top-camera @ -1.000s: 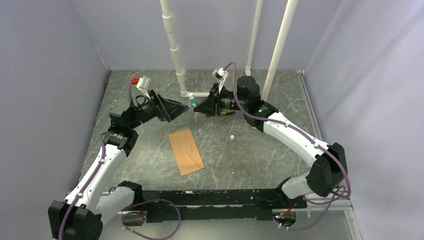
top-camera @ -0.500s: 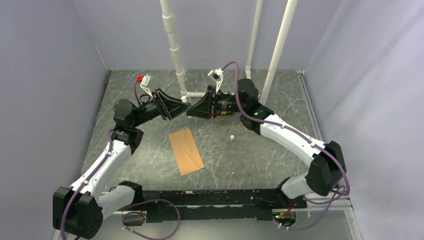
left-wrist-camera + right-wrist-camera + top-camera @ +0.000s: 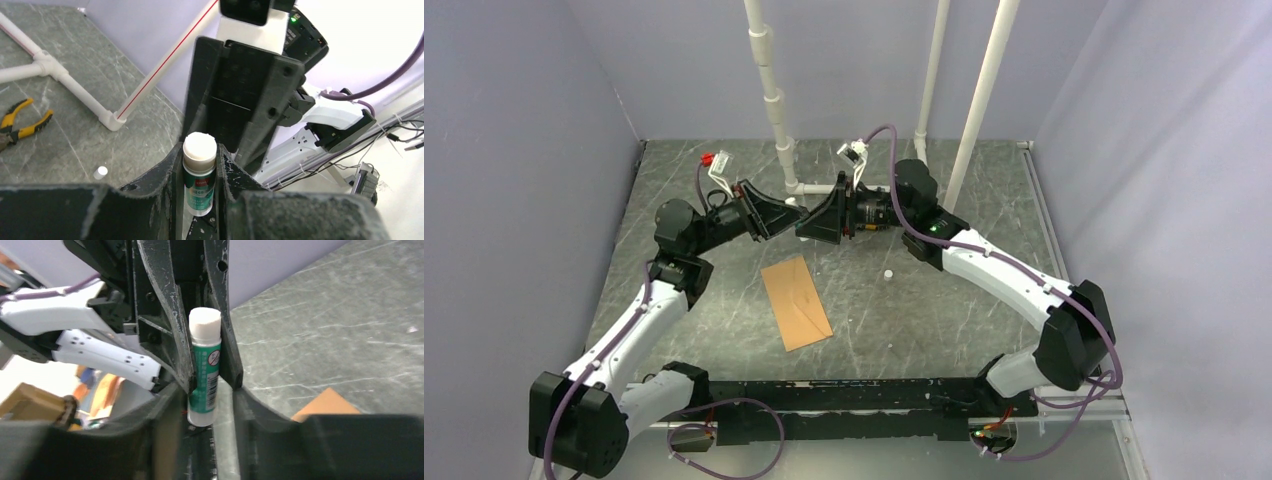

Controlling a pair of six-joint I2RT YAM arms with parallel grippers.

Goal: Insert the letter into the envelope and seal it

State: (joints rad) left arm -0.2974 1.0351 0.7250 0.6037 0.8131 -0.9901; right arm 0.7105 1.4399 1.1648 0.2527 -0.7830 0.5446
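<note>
glue stick [image 3: 199,172] clamped between fingers of left gripper [image 3: 200,155], white end showing, right gripper [image 3: 210,395] jaws parted loosely around same stick, gap on one side, envelope [image 3: 796,302] flat on table [image 3: 944,300], below both grippers, untouched

A green-and-white glue stick [image 3: 200,182] has its white cap on. Below and to its left, a small white cap [image 3: 100,172] sits on the grey marbled tabletop [image 3: 75,100]. Farther left lie yellow-handled pliers [image 3: 20,122], near white plastic pipes [image 3: 50,67] joined at a tee.
</note>
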